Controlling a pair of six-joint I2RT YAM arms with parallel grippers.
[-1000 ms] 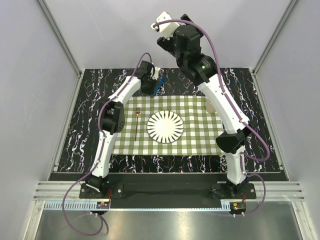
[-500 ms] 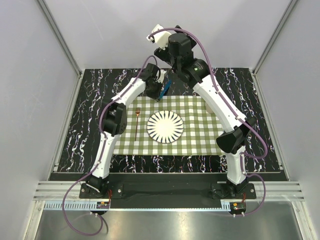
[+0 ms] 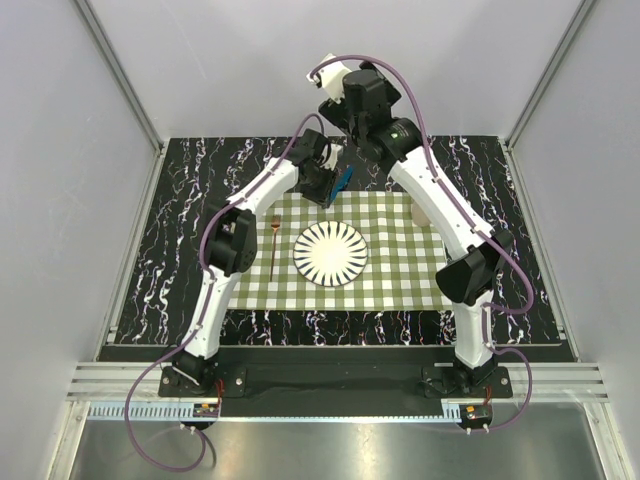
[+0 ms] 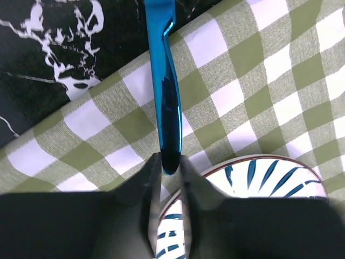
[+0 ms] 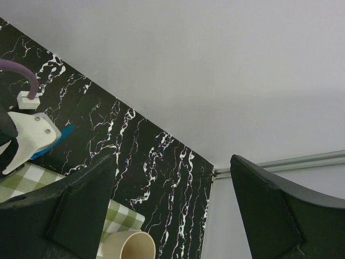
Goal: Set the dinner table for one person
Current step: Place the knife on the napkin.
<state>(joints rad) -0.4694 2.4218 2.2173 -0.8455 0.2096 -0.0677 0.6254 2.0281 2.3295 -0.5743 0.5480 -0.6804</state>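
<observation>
Spanning nearly the whole view, the dinner table (image 3: 180,230) looks a heavy, rigid slab, something to set things on rather than grasp. On it lies a soft checked cloth (image 3: 400,285) that would likely bunch if dragged. It bears a striped plate (image 3: 330,252), probably breakable and best taken by the rim, with a beige cup (image 3: 421,212) to the right and a copper fork (image 3: 273,250) to the left. The right gripper (image 5: 172,162) hangs high at the back, jaws wide and empty. The left gripper (image 4: 170,162) stands narrow about the end of a blue utensil (image 4: 164,97), which looks light, stiff and glossy, so likely slippery; a hold nearer its middle would probably be steadier.
</observation>
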